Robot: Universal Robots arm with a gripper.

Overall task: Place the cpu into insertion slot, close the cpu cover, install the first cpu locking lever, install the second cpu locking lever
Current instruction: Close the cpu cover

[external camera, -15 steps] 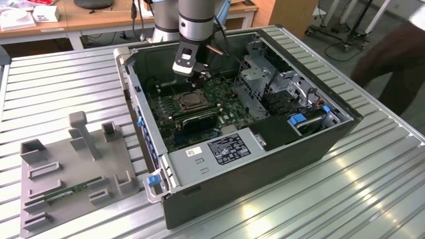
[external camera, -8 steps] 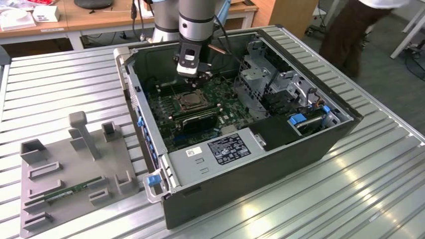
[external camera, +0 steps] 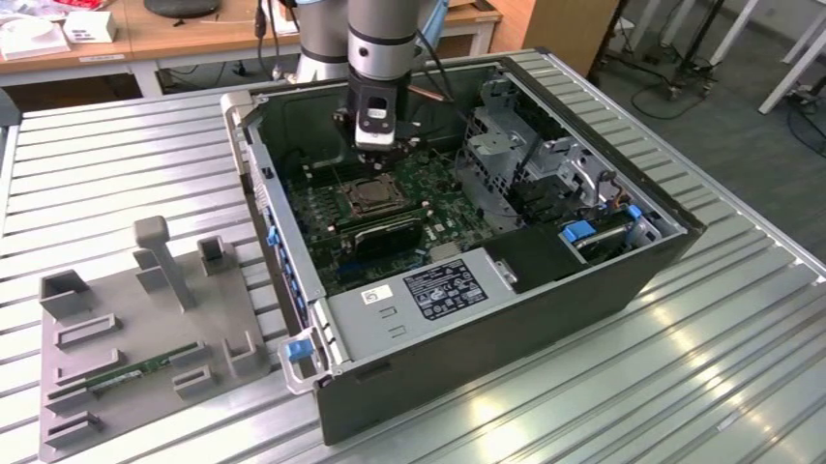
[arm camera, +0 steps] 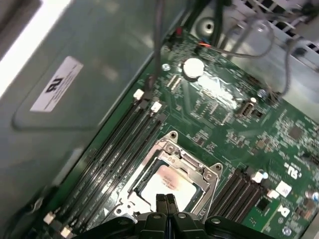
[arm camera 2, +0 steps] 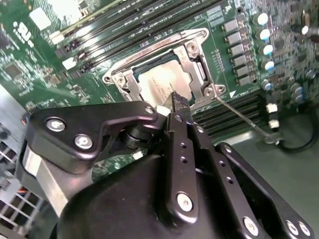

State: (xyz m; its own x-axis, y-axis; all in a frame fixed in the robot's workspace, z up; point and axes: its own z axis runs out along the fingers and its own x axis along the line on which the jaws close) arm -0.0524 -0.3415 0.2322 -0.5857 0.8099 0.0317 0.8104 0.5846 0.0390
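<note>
Cpu (arm camera: 167, 185) sat in the insertion slot (external camera: 368, 198), pale face up. The cpu cover (arm camera 2: 154, 50) looked folded down flat around it, so I read steps one and two as done and the locking levers as the step in hand. One thin wire lever (arm camera 2: 239, 115) angled away from a corner of the insertion slot, out over the long black slots (arm camera 2: 234, 107) beside it. It looked unlatched to me; I couldn't make out the other lever. My gripper (arm camera: 166, 200) was pinched fully closed, fingertips together, nothing between them. It hung over the insertion slot's edge, just beside the cpu and apart from the lever; contact with the cover I couldn't tell. In the exterior view it pointed straight down at the insertion slot inside the computer case (external camera: 516, 319). My judgement: the lever step called for closed tips as a pusher on the lever's free end, swinging it down to the insertion slot and under its catch without scraping cover or board.
</note>
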